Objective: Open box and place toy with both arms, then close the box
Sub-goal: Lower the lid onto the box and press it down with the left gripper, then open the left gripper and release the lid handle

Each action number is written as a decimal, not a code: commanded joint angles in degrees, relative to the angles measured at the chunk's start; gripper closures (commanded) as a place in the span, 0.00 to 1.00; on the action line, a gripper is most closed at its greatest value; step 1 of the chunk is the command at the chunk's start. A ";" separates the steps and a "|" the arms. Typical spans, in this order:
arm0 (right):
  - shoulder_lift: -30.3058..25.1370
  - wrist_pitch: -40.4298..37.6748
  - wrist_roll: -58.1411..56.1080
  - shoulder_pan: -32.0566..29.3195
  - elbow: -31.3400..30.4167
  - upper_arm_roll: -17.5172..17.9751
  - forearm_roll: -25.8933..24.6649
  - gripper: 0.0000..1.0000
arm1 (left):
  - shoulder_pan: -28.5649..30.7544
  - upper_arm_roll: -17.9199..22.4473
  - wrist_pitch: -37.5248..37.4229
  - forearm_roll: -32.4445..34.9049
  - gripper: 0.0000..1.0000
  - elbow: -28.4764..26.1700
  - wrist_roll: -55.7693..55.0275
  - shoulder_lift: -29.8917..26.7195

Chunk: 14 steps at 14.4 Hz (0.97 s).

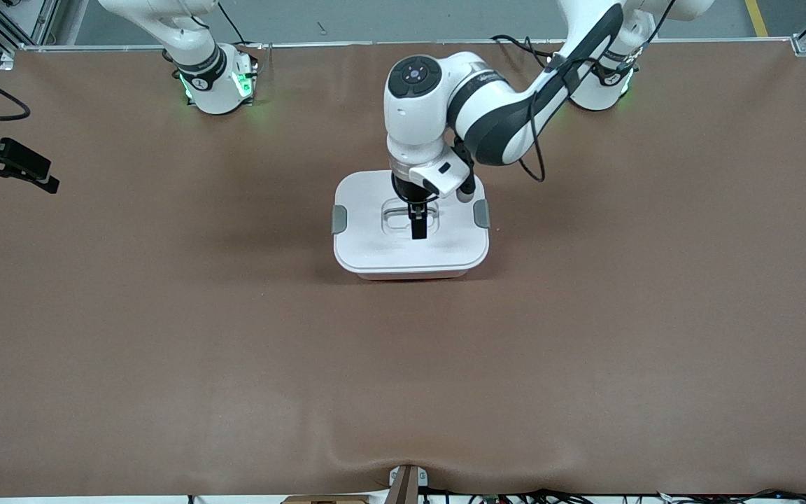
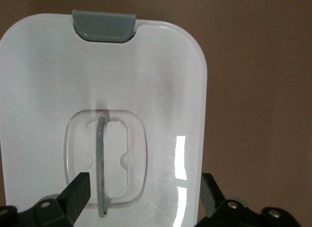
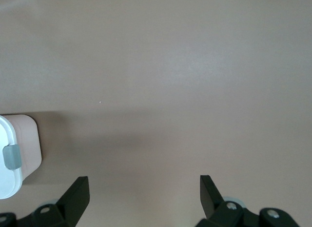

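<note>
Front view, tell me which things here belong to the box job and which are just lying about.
Part of the job:
- box, lid on, mid-table
- left gripper, open over the lid's handle
- right gripper, open, waiting over the right arm's end of the table

Just lying about:
- nothing loose on the brown table; the toy is not visible
</note>
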 commanded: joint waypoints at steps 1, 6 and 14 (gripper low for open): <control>0.48 -0.10 0.55 0.44 1.12 0.09 -0.94 0.00 | 1.62 -0.50 -5.04 0.27 0.00 2.50 4.29 -1.86; 0.48 -0.10 0.55 0.44 1.21 0.09 -1.03 0.00 | 3.03 -0.68 -9.80 0.01 0.00 4.80 9.30 -2.91; 0.48 -0.10 0.55 0.35 1.21 0.09 -1.03 0.00 | 12.60 -0.77 -12.53 -5.71 0.00 4.80 27.93 -7.22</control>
